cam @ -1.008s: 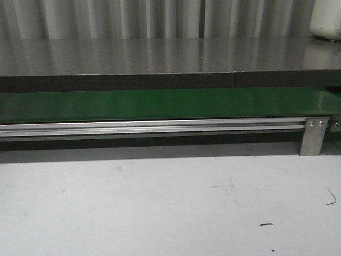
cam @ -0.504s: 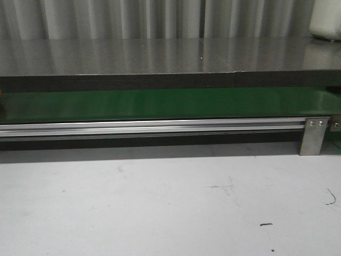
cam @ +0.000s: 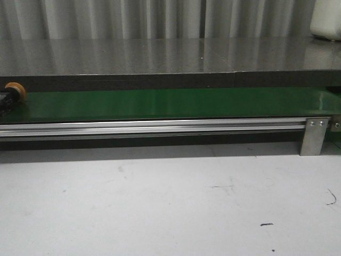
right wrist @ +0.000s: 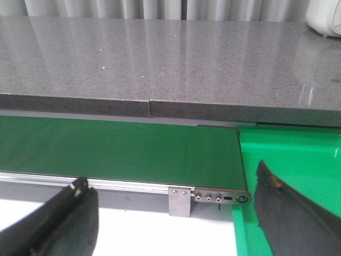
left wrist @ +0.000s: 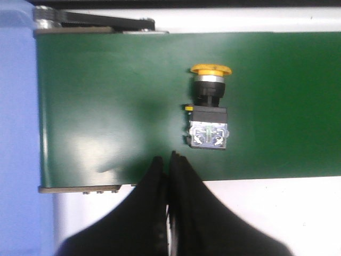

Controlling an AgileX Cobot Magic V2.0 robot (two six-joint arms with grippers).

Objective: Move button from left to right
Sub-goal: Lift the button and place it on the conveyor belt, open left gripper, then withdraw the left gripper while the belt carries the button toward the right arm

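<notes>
The button (left wrist: 209, 111) lies on its side on the green conveyor belt (left wrist: 106, 96), its orange-yellow cap (left wrist: 211, 69) pointing away from my fingers and its black body nearer them. In the front view its cap (cam: 16, 89) shows at the belt's far left edge. My left gripper (left wrist: 167, 159) is shut and empty, its tips over the belt's near edge, just beside the button's body. My right gripper (right wrist: 170, 184) is open and empty near the belt's right end. Neither gripper shows in the front view.
A grey stone counter (cam: 170, 56) runs behind the belt. An aluminium rail (cam: 160, 127) with a bracket (cam: 313, 136) fronts it. A bright green bin (right wrist: 298, 176) sits past the belt's right end. A blue surface (left wrist: 18, 133) borders the belt's left end. A white object (cam: 326, 18) stands back right.
The button has come into the front view at the belt's far left edge; one second ago it was not visible there.
</notes>
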